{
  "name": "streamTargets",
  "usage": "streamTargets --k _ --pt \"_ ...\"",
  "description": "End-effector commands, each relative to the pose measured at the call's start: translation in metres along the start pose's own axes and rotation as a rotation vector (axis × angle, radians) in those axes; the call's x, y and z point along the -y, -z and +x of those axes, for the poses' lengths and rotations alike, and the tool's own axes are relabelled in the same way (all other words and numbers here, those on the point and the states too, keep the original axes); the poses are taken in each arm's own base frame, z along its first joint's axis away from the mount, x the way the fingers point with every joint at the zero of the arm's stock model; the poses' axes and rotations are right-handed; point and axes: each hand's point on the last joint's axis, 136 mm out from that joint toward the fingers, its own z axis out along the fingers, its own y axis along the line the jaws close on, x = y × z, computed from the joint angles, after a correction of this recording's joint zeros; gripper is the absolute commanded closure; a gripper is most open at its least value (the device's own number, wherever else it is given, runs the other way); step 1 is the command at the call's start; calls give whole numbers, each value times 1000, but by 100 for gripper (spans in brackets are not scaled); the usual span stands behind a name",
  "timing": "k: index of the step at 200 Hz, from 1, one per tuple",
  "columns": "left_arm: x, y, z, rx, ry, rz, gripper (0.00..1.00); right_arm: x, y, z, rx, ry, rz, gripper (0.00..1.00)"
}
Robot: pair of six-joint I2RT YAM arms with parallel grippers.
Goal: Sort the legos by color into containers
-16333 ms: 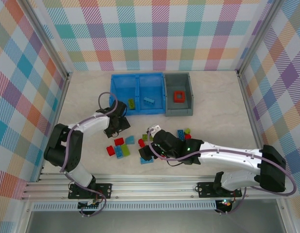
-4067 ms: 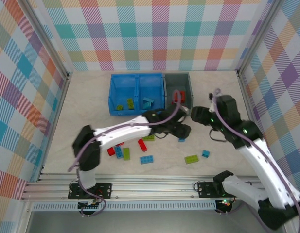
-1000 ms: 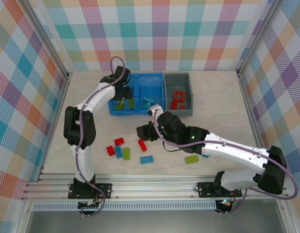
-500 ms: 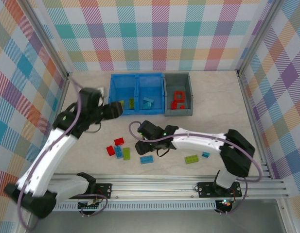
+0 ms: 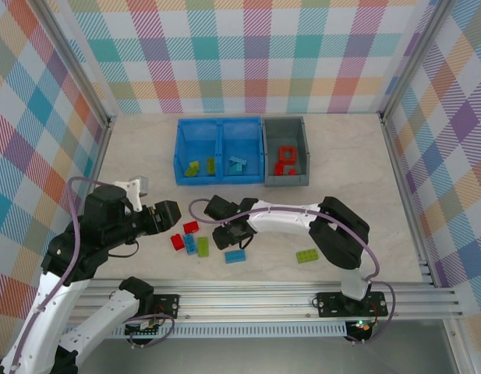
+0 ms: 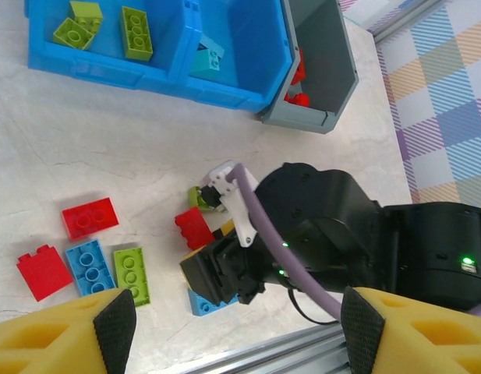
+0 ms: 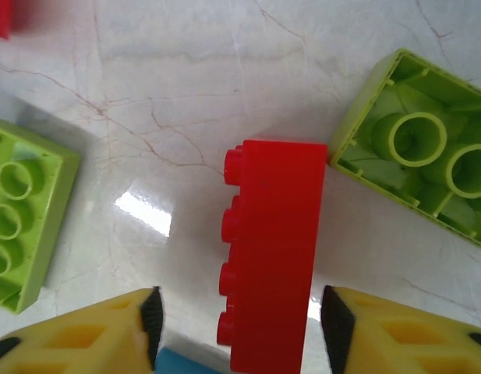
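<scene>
Right gripper (image 7: 238, 310) sat low over a red brick (image 7: 271, 249) lying on its side beside an upturned lime brick (image 7: 415, 148), fingers apart astride it, apparently lined up to pinch it for the dark grey bin (image 5: 287, 181); left gripper (image 6: 238, 323) hovered spread, empty.
</scene>
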Motion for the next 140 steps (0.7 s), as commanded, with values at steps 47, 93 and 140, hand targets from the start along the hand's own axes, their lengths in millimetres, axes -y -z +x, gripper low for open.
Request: streamTargets --k 47,93,140 --pt "7 4 3 -5 7 43 28 1 1 -14 36 34 46 67" --pt "34 2 -14 16 14 152 28 9 72 -29 189 21 13 75" --pt "90 -24 -55 23 32 326 29 92 161 -47 347 -186 -20 74"
